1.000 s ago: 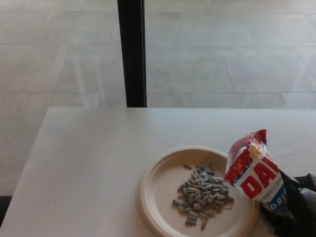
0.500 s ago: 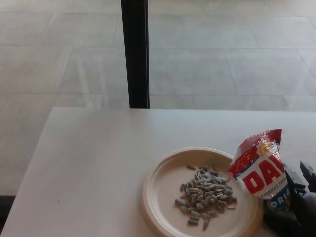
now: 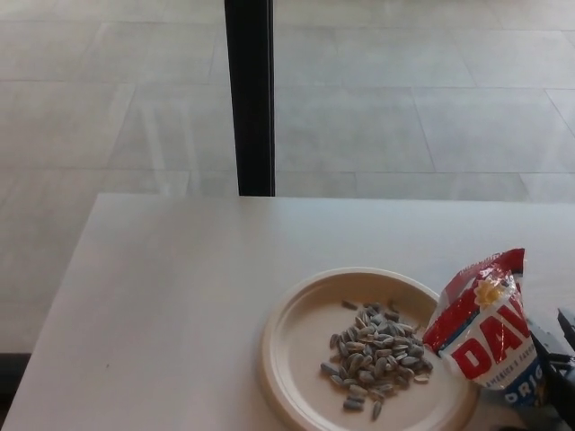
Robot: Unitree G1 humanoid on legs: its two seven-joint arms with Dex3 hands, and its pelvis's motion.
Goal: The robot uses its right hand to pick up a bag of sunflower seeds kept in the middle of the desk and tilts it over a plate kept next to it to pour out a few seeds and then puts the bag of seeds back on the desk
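The white desk [image 3: 171, 296] lies bare across its left half and along the far edge. The plate [image 3: 292, 359] sits near the front edge, right of centre, with a pile of sunflower seeds [image 3: 375, 357] on it. Just beside the plate's right rim, the red and white bag [image 3: 481, 332] stands nearly upright, its long axis tilted slightly, its torn top pointing up and away. The right hand [image 3: 559, 368] is seen at the frame's right edge, open beside the bag's lower part. A black post [image 3: 249, 94] is seen beyond the desk.

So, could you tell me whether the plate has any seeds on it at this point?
Yes. The plate holds a pile of sunflower seeds at about its middle; the rest of its surface is bare.
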